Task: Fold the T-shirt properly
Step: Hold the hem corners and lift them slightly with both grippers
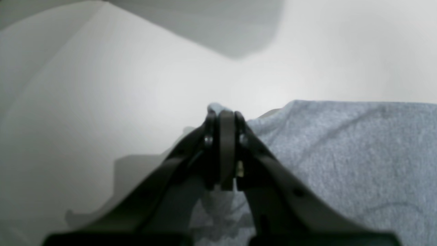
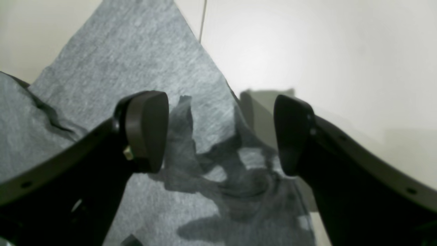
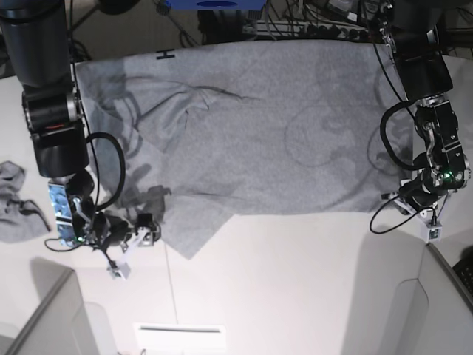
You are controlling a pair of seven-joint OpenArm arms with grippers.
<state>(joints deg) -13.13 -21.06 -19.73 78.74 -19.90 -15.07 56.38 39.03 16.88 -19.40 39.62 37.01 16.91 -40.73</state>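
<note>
The heather-grey T-shirt (image 3: 281, 126) lies spread over the white table, with a bit of black lettering (image 3: 164, 53) showing at its far left edge. My left gripper (image 3: 397, 198) is at the shirt's near right edge. In the left wrist view this gripper (image 1: 226, 114) is shut on a small pinch of the T-shirt (image 1: 341, 153). My right gripper (image 3: 151, 229) sits low at the near left, beside a pointed flap of cloth. Its fingers (image 2: 146, 130) stand wide open over the T-shirt (image 2: 136, 68), holding nothing.
A small crumpled grey cloth (image 3: 18, 203) lies at the table's left edge. Bare white table (image 3: 295, 281) stretches in front of the shirt. Cables and equipment (image 3: 325, 26) crowd the far edge. Slanted panels (image 3: 44, 318) stand at the near corners.
</note>
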